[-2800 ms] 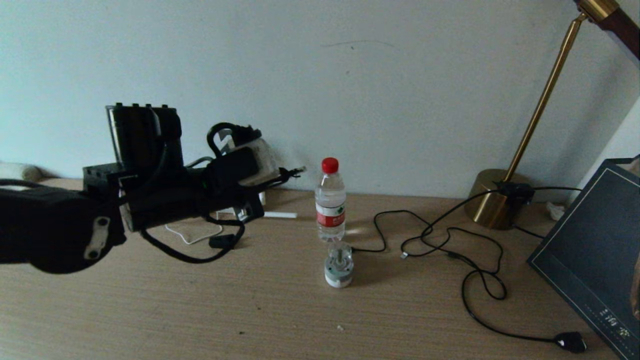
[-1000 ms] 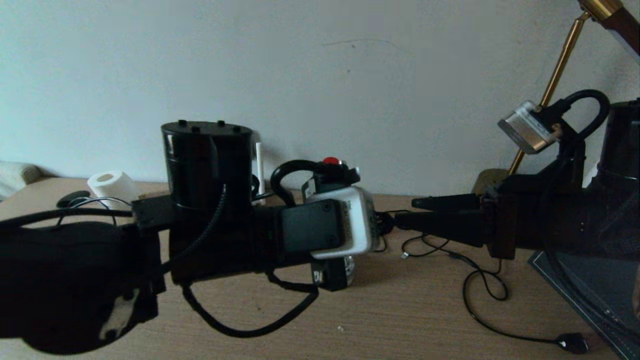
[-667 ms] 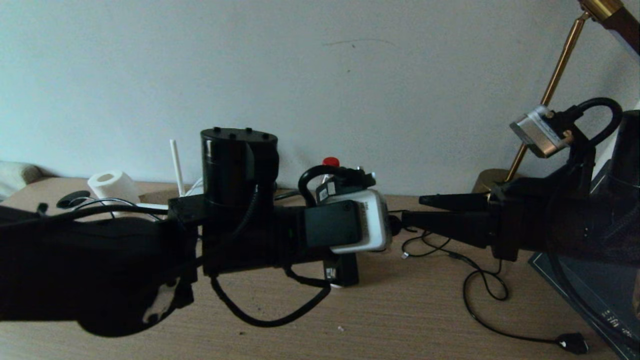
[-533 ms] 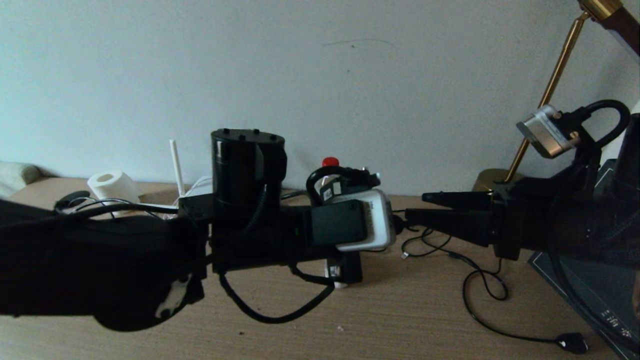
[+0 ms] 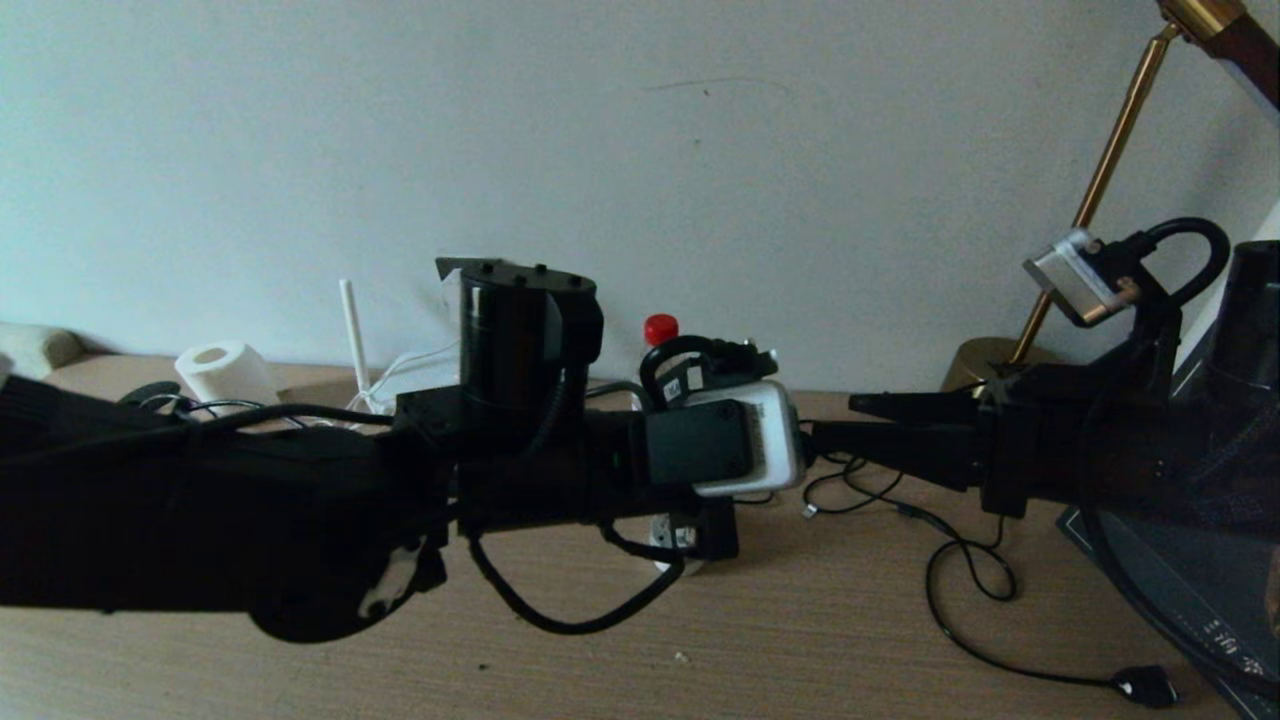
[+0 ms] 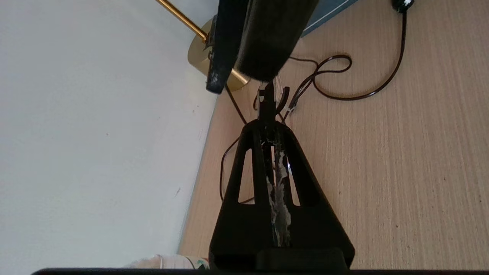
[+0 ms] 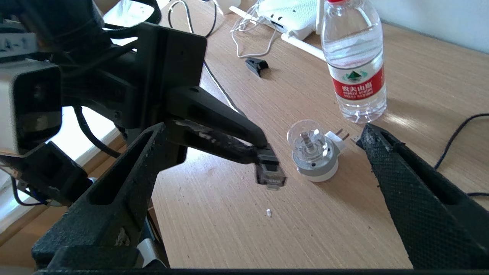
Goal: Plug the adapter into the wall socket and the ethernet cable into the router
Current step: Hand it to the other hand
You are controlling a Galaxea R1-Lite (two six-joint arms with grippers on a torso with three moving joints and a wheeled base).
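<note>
My left gripper (image 5: 805,440) reaches across the desk from the left and is shut on the ethernet cable's small connector (image 7: 269,172), which sticks out past its tips (image 6: 266,100). My right gripper (image 7: 263,130) comes in from the right and stands open, its two fingers wide on either side of that connector without touching it. The white router (image 7: 294,15) lies at the back of the desk, with one antenna (image 5: 352,330) showing behind my left arm. A thin white cord (image 7: 248,42) curls beside it. The adapter's cube and the wall socket are out of view.
A water bottle (image 7: 353,61) and a white plug-in night light with a clear dome (image 7: 313,152) stand just beyond the grippers. A small black block (image 7: 256,65) lies near the router. A brass lamp (image 5: 1090,190), a black cable with a chunky plug (image 5: 1145,685) and a paper roll (image 5: 225,370) are also on the desk.
My left arm has swung from the router side to the right, carrying the connector. The right arm came in from the right, open, and the two grippers now meet.
</note>
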